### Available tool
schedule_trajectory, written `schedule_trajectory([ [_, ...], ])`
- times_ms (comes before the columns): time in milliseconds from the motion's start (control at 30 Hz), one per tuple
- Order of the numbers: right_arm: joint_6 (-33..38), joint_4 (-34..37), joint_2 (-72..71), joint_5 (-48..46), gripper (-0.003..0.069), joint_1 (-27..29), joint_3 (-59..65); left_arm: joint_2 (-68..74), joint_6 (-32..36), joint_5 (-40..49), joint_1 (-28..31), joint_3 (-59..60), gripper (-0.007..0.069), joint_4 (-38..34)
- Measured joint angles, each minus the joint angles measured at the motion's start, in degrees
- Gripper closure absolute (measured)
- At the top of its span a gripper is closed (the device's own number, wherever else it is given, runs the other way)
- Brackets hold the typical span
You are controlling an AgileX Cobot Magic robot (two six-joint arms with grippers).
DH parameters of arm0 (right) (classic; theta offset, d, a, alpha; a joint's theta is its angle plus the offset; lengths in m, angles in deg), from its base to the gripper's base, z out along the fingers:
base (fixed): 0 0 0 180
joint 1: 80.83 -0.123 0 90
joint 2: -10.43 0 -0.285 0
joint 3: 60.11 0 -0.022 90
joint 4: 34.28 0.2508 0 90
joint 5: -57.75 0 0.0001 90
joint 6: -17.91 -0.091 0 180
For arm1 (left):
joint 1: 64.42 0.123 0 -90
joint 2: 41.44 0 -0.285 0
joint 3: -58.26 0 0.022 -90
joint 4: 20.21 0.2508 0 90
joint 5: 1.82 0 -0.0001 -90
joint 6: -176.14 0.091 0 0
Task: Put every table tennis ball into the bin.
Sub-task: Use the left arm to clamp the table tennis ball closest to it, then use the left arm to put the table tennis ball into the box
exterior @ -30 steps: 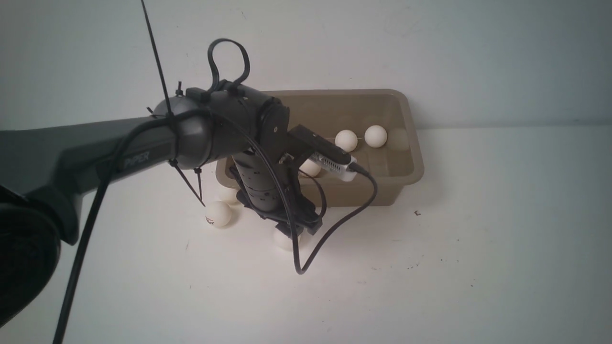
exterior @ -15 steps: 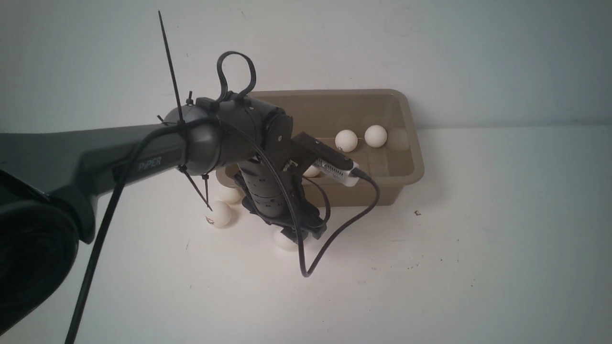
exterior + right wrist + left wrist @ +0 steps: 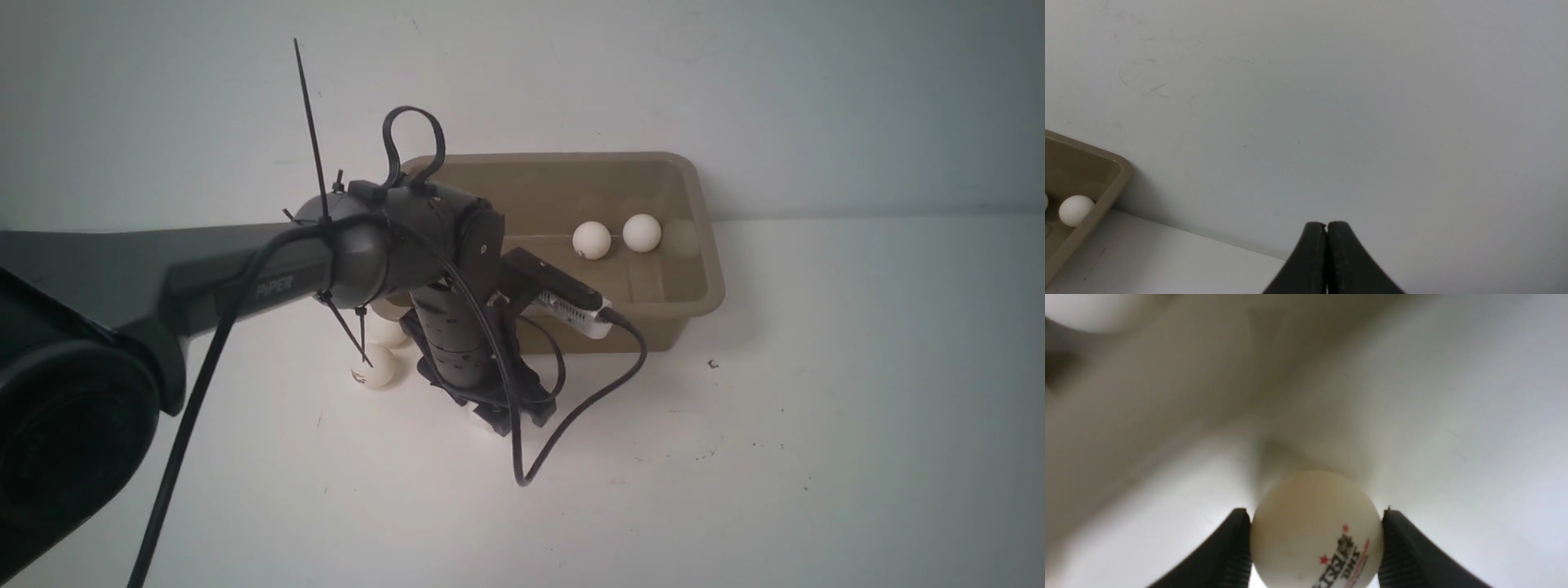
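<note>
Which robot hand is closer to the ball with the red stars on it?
Left. The left end effector has a finger against each side of the ball with red stars. The right end effector is shut, away beside the bin, facing the wall.

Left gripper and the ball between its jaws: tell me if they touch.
Touching. Left wrist view: both jaws sit flush against the ball, no gap either side.

Wide front view, close wrist views; bin [image 3: 571,188] perhaps common to all.
</note>
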Motion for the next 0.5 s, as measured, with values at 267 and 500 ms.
schedule_trajectory([
  [267, 0.0, 0.0, 0.0, -0.08, 0.0676, 0.0, 0.0, -11.03, 3.17, -0.94, -5.87, -0.49, 0.0272, -1.85],
  [500, -0.26, 0.0, 0.0, -0.4, 0.0676, 0.0, 0.0, -13.7, 0.37, -9.27, -1.73, -7.15, 0.0272, 4.88],
])
